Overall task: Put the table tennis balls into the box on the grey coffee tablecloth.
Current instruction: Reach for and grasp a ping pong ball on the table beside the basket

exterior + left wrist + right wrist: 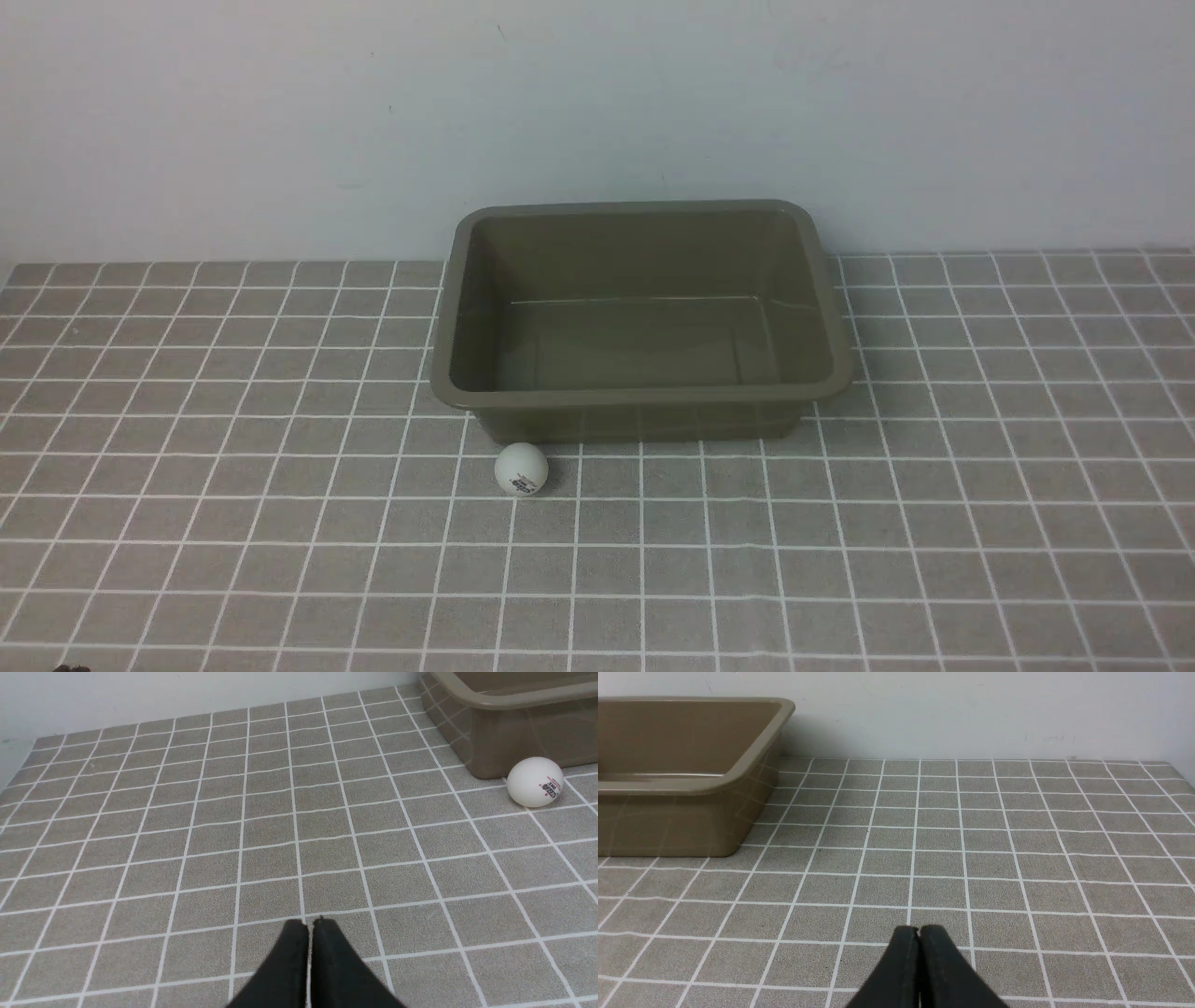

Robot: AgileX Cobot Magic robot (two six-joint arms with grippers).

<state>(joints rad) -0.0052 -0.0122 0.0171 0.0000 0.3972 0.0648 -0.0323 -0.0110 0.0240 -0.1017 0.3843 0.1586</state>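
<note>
Table tennis ball [521,469] was judged light, smooth and easily rolled, best gripped gently across its middle. Left gripper [310,926] and right gripper [919,931] were seen pressed together, empty.

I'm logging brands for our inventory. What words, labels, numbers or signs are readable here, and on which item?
table tennis ball: small dark-and-red print, too small and blurred to read.
box: no text visible.
grey coffee tablecloth: white grid only, no text.
</note>
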